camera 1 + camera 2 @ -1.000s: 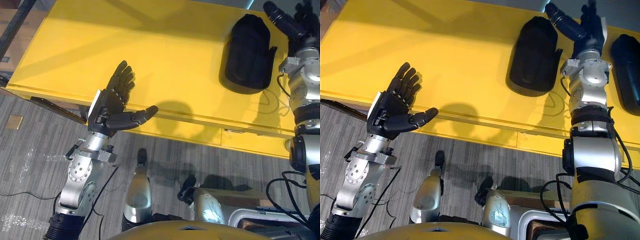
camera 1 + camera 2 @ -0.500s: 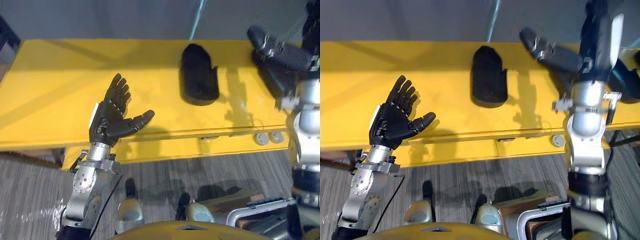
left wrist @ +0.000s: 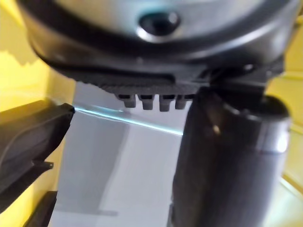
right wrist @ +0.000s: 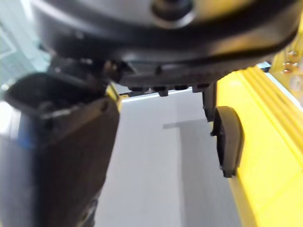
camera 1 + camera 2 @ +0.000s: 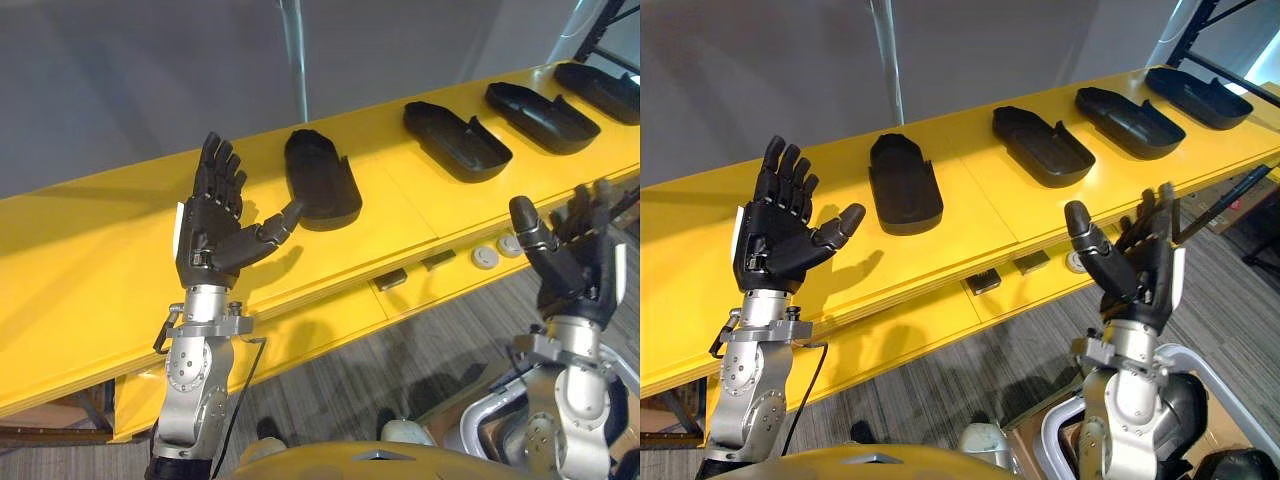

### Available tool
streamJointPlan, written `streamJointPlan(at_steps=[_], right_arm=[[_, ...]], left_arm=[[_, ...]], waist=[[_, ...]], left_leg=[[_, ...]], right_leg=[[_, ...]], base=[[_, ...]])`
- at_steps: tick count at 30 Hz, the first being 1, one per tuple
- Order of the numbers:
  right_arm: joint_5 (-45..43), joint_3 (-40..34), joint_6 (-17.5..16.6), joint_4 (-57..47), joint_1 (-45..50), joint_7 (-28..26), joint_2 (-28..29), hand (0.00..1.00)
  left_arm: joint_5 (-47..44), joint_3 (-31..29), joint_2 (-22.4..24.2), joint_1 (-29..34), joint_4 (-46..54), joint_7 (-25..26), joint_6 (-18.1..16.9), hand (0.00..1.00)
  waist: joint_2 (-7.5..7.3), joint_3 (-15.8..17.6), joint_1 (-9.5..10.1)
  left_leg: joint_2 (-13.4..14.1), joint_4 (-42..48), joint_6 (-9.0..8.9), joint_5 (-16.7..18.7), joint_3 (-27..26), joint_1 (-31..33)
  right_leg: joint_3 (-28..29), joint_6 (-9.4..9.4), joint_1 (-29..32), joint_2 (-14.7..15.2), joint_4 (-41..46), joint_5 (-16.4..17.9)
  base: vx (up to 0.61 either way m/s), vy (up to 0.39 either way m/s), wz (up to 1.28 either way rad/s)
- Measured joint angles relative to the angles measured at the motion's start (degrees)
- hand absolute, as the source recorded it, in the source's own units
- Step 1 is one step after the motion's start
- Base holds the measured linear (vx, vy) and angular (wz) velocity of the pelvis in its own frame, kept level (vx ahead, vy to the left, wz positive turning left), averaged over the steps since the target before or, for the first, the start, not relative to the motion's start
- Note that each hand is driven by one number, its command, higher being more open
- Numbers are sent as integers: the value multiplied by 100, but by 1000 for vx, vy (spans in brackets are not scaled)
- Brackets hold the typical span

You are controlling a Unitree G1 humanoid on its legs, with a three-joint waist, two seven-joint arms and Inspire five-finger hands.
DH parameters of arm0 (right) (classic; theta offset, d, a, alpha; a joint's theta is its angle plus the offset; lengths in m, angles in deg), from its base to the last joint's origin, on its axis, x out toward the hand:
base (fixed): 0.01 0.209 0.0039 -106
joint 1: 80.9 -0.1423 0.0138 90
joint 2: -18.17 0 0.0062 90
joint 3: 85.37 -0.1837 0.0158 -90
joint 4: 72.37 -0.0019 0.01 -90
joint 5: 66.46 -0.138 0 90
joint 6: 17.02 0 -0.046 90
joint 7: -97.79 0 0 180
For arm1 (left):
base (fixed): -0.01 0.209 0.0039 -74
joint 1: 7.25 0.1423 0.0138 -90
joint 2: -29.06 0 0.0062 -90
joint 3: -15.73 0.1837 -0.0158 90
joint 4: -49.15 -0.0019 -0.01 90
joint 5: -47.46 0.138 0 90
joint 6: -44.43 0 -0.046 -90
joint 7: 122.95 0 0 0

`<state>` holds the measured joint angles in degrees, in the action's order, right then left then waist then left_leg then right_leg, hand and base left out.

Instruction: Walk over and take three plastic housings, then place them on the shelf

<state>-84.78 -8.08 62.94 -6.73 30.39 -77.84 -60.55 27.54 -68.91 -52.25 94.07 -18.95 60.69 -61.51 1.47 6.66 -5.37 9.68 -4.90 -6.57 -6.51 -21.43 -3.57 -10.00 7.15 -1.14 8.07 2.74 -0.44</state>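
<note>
Left hand (image 5: pixel 215 225) at centre left and right hand (image 5: pixel 570 265) at lower right hover empty, fingers spread, probably readied for a grab, while four black plastic housings (image 5: pixel 320 180) lie untouched along the yellow table (image 5: pixel 100 260) toward the upper right.

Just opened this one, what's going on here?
The robot stands at a long yellow table with four black plastic housings lying in a row on it. Both hands are raised, open and empty. The left hand is above the table beside the leftmost housing, and the right hand is in front of the table's edge, over the floor. No housing has been picked up yet.
</note>
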Motion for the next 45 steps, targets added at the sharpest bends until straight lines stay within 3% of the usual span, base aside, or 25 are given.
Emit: streamJointPlan(at_steps=[3, 7, 9, 13, 17, 20, 21, 26, 29, 32, 34, 35, 36, 37, 38, 39, 40, 42, 44, 45], right_arm=[[156, 157, -58, 0, 20, -72, -14, 100], [460, 105, -544, -5, 12, 442, -18, 100], [680, -107, -741, -30, 21, 755, -16, 100], [670, -321, -800, -31, 179, 778, -12, 100], [646, -337, -852, -32, 214, 518, -115, 100], [434, -267, -977, -38, 182, 345, -394, 100], [320, -139, -1016, -38, 46, 211, -443, 100], [99, 351, -1165, -40, -146, 32, -429, 100], [83, 462, -1163, -33, 29, 263, -115, 100], [-41, 452, -1191, 55, 312, 339, 371, 100], [-233, 454, -1260, 110, 511, 166, 524, 100], [-383, 458, -1289, 136, 471, -3, 511, 100], [-480, 487, -1371, 135, 433, -48, 506, 100], [-565, 576, -1513, 141, 301, -107, 466, 100], [-496, 685, -1618, 168, 92, -83, 380, 100], [-453, 749, -1696, 220, -12, -48, 326, 100], [-251, 902, -1822, 419, -235, 169, 203, 100], [-97, 1132, -1884, 894, -649, 446, 155, 100], [69, 1351, -1876, 1385, -919, 733, 167, 100], [227, 1473, -1805, 1641, -1010, 818, 197, 100]], left_arm=[[-25, 131, -29, -2, 0, -12, -17, 100], [-27, 325, -51, -6, 0, 40, -17, 100], [-32, 508, -71, -54, -1, 164, -17, 100], [-22, 808, -124, -161, -80, 359, -20, 100], [3, 860, -119, -298, -139, 882, -116, 100], [22, 933, 20, -298, -138, 1068, -179, 100], [137, 986, 36, -297, -138, 1138, -189, 100], [254, 1057, 43, -293, -99, 979, -179, 100], [251, 1083, 107, -290, 20, 655, -182, 100], [187, 1168, 115, -291, 174, 545, -187, 100], [-73, 1093, 70, -273, 245, 489, -190, 100], [-54, 965, 97, -221, 264, 494, -191, 100], [-19, 894, 81, -230, 271, 487, -190, 100], [0, 780, 82, -209, 273, 466, -213, 100], [-152, 656, 69, -176, 263, 320, -259, 100], [-303, 607, 68, -177, 262, 200, -262, 100], [-713, 529, 59, -172, 262, -121, -295, 100], [-951, 412, 62, -161, 263, -458, -345, 100], [-1114, 296, 35, -90, 263, -736, -370, 100], [-1160, 244, 17, 39, 261, -818, -415, 100]], waist=[[5, -28, -22], [6, -56, -103], [-7, -88, -273], [-3, -187, -501], [3, -207, -406], [125, -252, -403], [154, -262, -367], [165, -249, -199], [226, -112, -28], [191, 138, 19], [90, 256, 110], [154, 271, 212], [193, 314, 209], [148, 295, 225], [214, 321, 227], [206, 317, 223], [223, 321, 247], [186, 305, 355], [110, 263, 548], [58, 233, 574]], left_leg=[[-12, -14, -12, 36, -196, -40], [-16, -14, -35, 95, -527, -95], [-11, -10, -28, 124, -868, -121], [20, 94, -107, 321, -1269, -266], [-43, 1269, -64, 1367, -262, 109], [125, 2096, -75, 2031, 272, 237], [126, 2358, -45, 2315, 702, 308], [63, 2880, 94, 2671, 779, 553], [76, 3488, 153, 2881, 993, 833], [40, 3727, 253, 2981, 981, 686], [41, 3865, 399, 3101, 553, 468], [147, 3810, 500, 3079, 191, 425], [154, 3776, 535, 3045, 65, 419], [194, 3653, 593, 2942, -160, 419], [258, 3480, 630, 2788, -270, 436], [297, 3398, 620, 2702, -283, 439], [353, 3234, 571, 2537, -294, 467], [564, 3141, 460, 2358, -365, 571], [785, 3100, 262, 2205, -454, 632], [934, 3091, 76, 2058, -505, 659]], right_leg=[[211, 7, 23, -16, -159, -136], [523, 36, 129, -42, -291, -258], [888, 28, 308, -91, -346, -372], [1502, 19, 514, -241, -393, -480], [2400, 55, 788, -450, -359, -563], [2849, 48, 801, -712, -364, -634], [3077, 65, 826, -832, -367, -674], [3217, 81, 949, -795, -240, -671], [2987, 134, 1309, -838, 669, -328], [2839, 115, 1397, -867, 1320, -262], [2360, 128, 1344, -751, 1267, -386], [1986, 102, 1168, -634, 639, -852], [1644, -5, 1202, -551, 735, -794], [1113, -302, 1364, -363, 1464, -340], [834, -478, 1441, -181, 2193, 54], [753, -537, 1433, -86, 2506, 210], [634, -676, 1359, 163, 3032, 403], [458, -764, 1175, 580, 3473, 458], [320, -774, 991, 1025, 3506, 442], [350, -743, 876, 1252, 3339, 408]], base=[[-10, 18, -28], [3, 18, -45], [29, 20, -69], [49, -6, -84], [32, -3, -121], [12, 53, -98], [-29, 133, -80], [-52, 139, -22], [-38, 112, 26], [-98, 102, -2], [-258, 80, -94], [-294, 30, -126], [-298, 25, -117], [-238, 12, -82], [-208, -1, -66], [-131, -52, -40], [-60, -85, -16], [-72, -209, -37], [-69, -295, -53], [-32, -464, -39]])
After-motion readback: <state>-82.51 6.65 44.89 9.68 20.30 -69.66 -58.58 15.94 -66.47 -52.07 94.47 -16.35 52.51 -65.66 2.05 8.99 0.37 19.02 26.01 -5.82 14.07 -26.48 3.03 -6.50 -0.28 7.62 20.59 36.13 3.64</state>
